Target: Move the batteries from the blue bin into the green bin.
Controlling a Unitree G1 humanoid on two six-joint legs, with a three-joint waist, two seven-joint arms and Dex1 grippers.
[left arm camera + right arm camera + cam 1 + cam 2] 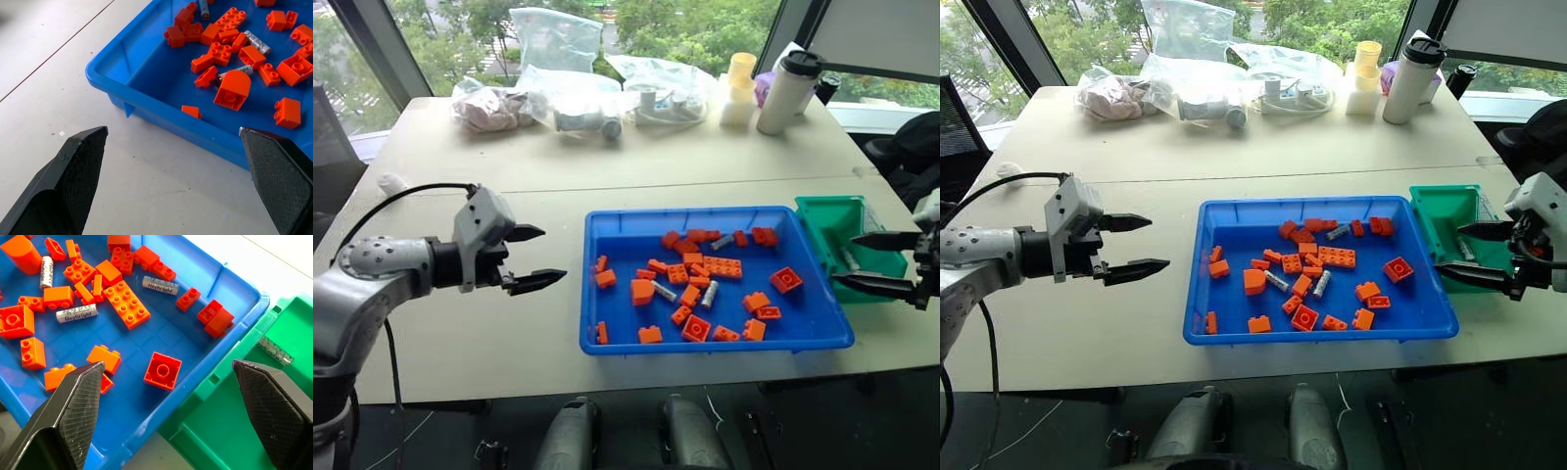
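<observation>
Pale table (489,333), blue bin (607,343) beside green bin (822,211), plastic bags (558,69), tumbler (788,90) behind.

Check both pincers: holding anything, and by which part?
Nothing held. Left pincer open over the table, right pincer open above the green bin.

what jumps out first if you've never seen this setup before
The bright blue bin in the middle of the table, scattered with orange bricks and a few silver batteries. At its right end sits the green bin, with an open gripper hovering at either end.
</observation>
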